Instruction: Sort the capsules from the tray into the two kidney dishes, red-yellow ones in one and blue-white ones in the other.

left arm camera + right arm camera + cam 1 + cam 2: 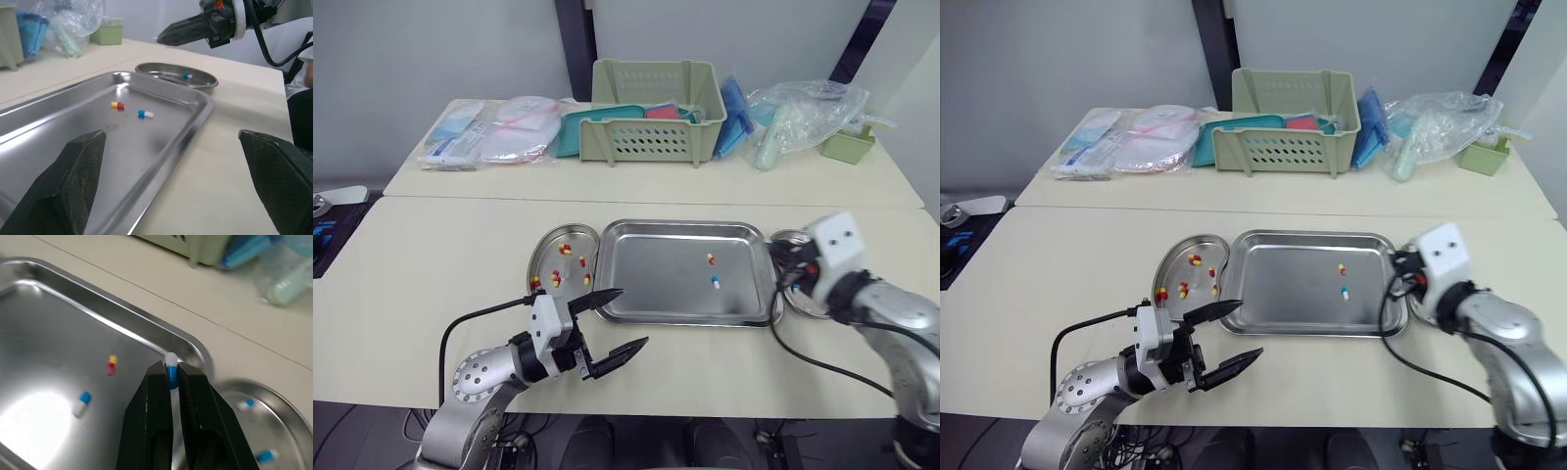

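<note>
No legible text, label, brand, number or sign is presented in any view. Any print carried by the packets point(460, 135) at the back of the worktop point(636, 182) is too small to be read.
</note>
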